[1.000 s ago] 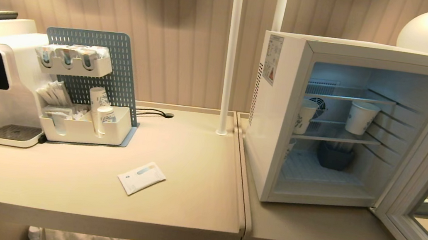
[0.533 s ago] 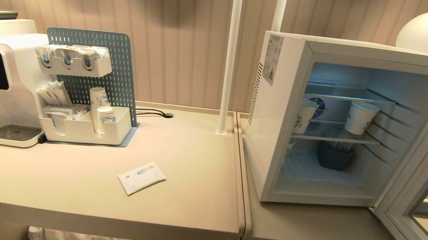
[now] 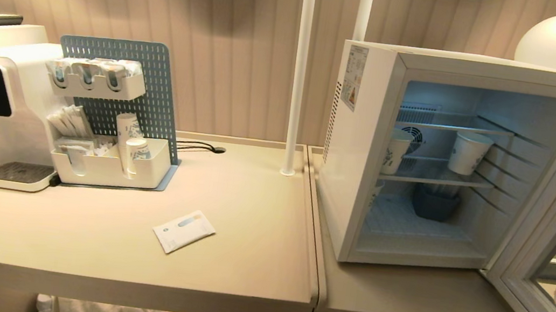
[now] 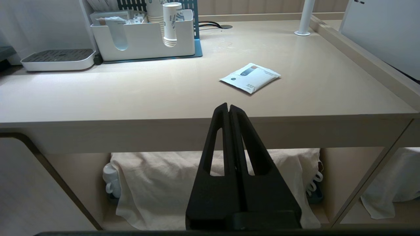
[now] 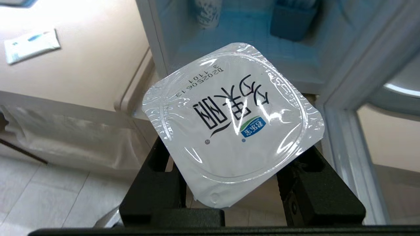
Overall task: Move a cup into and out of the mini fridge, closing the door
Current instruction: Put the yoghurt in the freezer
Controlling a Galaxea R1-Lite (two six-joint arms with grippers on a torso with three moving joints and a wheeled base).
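The cup is the item we carry: a small white pot with a square foil lid, pinched between the jaws of the right gripper.

Head view: the mini fridge stands on the right table with the door swung wide to the right. Two paper cups sit on the middle wire shelf; a dark blue bin sits at the back of the bottom level. Through the door glass we make out a blurred shape at the right edge, probably the right arm with the pot.

Left wrist view: the left gripper hangs parked below the table edge, fingers pressed together on nothing. A sachet lies on the tabletop.

Right wrist view: the pot sits lid-up between the black fingers, lid tilted slightly. The fridge opening lies ahead, beyond the lid.

Judgement: insertion step, early. We should keep the pot level, clear the door frame, and aim for the bare floor in front of the bin.
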